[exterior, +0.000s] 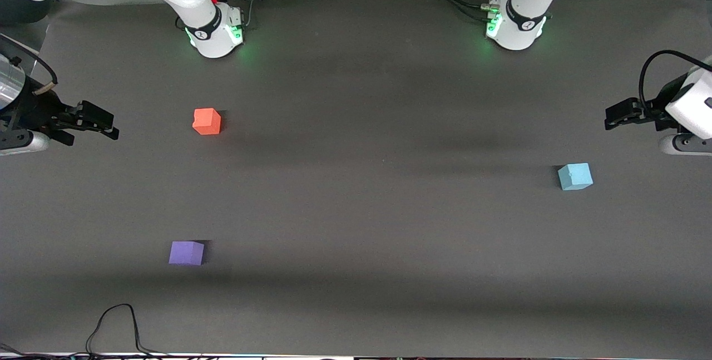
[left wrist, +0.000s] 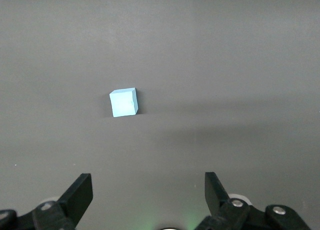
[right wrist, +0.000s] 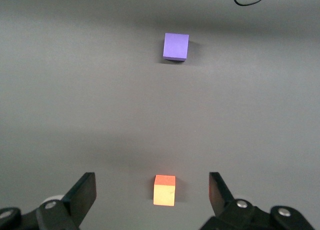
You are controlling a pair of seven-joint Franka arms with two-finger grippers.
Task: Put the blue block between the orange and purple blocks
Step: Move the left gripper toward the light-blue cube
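Waiting at the left arm's end of the table, the blue block [exterior: 575, 176] sat alone on the dark table [exterior: 356, 210], well apart from the other two cubes. The orange block [exterior: 207, 121] and the purple block [exterior: 186, 252] both lay toward the right arm's end, the purple one nearer the front camera, with bare mat between them (the gap looked wide enough to take a third cube).

The left gripper [exterior: 611, 117] hung over the table edge at its own end, fingers spread wide with nothing between them. In the left wrist view the blue block [left wrist: 123, 102] lay ahead of the left gripper [left wrist: 148, 190] and a little off its centreline, slightly skewed to the fingers. The right gripper [exterior: 111, 126] was likewise spread and empty at its own end, near the orange block; its wrist view showed the orange block [right wrist: 164, 190] between the right gripper's [right wrist: 152, 190] spread fingers but below them, and the purple block [right wrist: 176, 46] farther off.

The left arm was clearly the closer one to the blue block, so the pick looked like its job: the cube lay toward the table's middle and nearer the front camera than the gripper. Nothing had been grasped yet.
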